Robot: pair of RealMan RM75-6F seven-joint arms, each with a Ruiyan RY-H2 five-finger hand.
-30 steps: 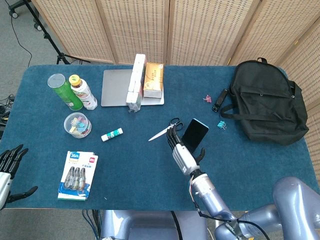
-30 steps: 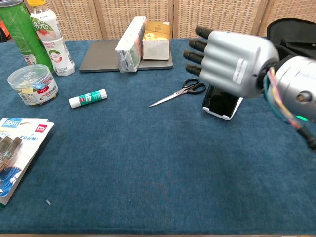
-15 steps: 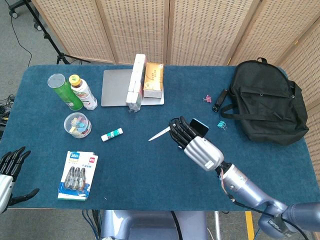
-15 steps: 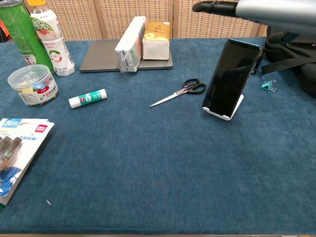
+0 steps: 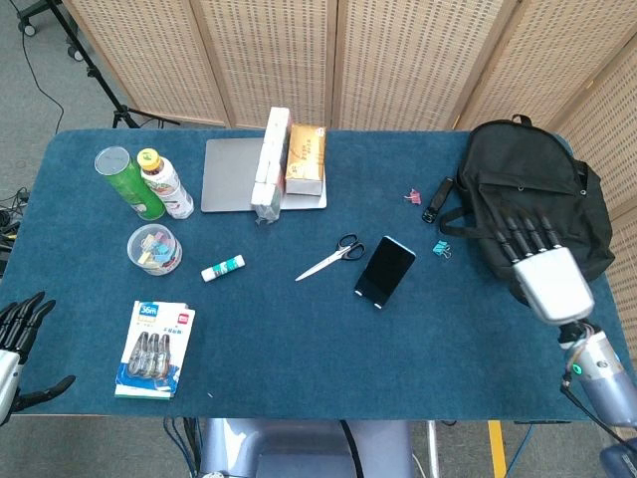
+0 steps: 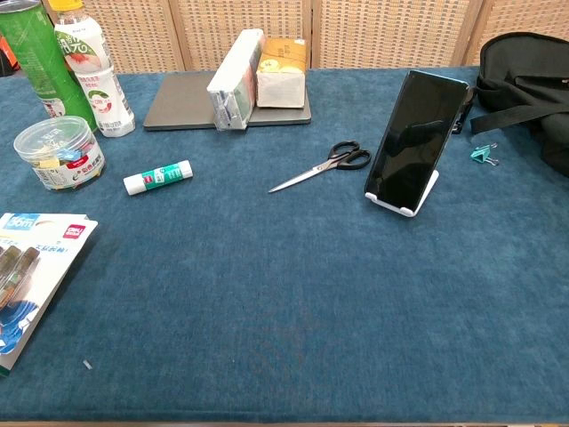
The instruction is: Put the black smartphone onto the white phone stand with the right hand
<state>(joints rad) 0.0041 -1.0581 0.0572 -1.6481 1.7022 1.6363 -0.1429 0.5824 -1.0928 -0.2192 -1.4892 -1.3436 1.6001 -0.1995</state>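
The black smartphone leans upright on the white phone stand, whose foot shows at the phone's lower edge, in the middle of the blue table. My right hand is far to the right, over the lower part of the backpack, with its fingers straight and apart, holding nothing. My left hand hangs off the table's near left corner, fingers spread and empty. The chest view shows neither hand.
Scissors lie just left of the phone. A black backpack fills the right end. A glue stick, clip jar, bottle, green can, laptop with boxes and a card pack lie to the left.
My right hand has let go of the phone and drawn away to the right, out of the chest view. The phone stays leaning on the stand.
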